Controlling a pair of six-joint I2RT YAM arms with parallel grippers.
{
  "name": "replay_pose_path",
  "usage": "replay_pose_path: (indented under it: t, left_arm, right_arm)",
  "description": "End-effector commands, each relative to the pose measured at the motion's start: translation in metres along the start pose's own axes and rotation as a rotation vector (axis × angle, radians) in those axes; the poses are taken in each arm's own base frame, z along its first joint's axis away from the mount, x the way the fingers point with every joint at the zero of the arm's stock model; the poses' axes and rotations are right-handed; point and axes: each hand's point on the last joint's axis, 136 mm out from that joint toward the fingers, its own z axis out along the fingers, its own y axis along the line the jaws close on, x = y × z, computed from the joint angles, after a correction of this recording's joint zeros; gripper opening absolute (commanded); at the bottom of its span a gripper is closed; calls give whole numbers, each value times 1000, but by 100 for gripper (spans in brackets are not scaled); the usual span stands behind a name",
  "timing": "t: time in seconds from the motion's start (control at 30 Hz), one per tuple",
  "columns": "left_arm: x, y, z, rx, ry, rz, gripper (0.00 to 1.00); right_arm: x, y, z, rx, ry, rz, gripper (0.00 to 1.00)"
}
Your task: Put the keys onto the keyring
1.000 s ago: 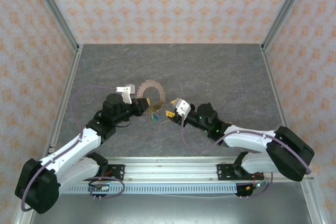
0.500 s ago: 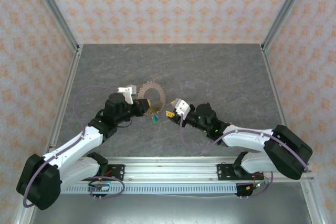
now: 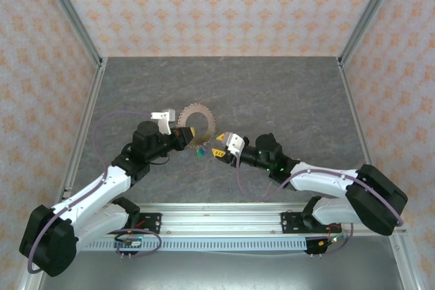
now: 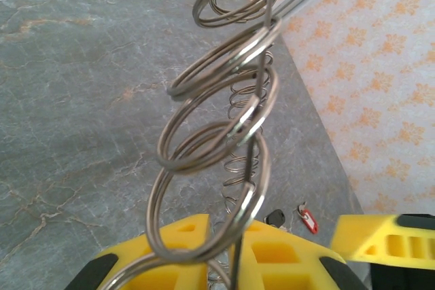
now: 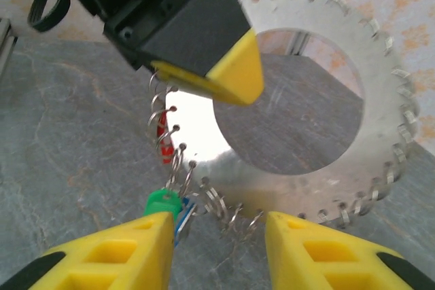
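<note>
The keyring (image 3: 206,117) is a flat metal disc with a wide hole and several small split rings (image 4: 204,76) round its toothed rim (image 5: 380,120). My left gripper (image 3: 185,138) is shut on its edge and holds it upright above the table (image 4: 234,252). A green-tagged key (image 5: 163,203) and a blue one (image 5: 181,216) hang from the lower rings (image 3: 199,153). My right gripper (image 5: 217,249) is open just below them, with its fingers a little short of the green tag (image 3: 218,146). A red-tagged key (image 4: 308,220) and a small black piece (image 4: 274,217) lie on the table beyond.
The grey stone-patterned table (image 3: 285,93) is fenced by metal rails (image 3: 85,120) and patterned walls. Purple cables (image 3: 109,119) loop beside both arms. The two arm bases sit on the rail at the near edge (image 3: 217,219).
My right gripper has shifted slightly toward the hanging green and blue tags, and its jaws have narrowed a little. The left gripper and the keyring have hardly moved.
</note>
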Motion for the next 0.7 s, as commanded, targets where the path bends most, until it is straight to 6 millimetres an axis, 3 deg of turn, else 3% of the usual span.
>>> replay_pose_path:
  t: [0.0,0.17,0.4,0.57,0.67]
  left_arm:
    - [-20,-28,-11,126,-86,31,0]
    - [-25,-50,-25,240,-129,63,0]
    - [-30,-74,-47,352,-179,121,0]
    - [-32,-75,-54,360,-209,134,0]
    - [-35,-76,-57,349,-221,130,0]
  right_arm:
    - [-7,2,4,-3,-48,-25,37]
    - [-9,8,10,-29,-69,-30,37]
    - [-21,-9,7,84,-141,-45,30]
    - [-30,23,13,-123,-147,-40,28]
    - [-33,40,11,-143,-161,-101,30]
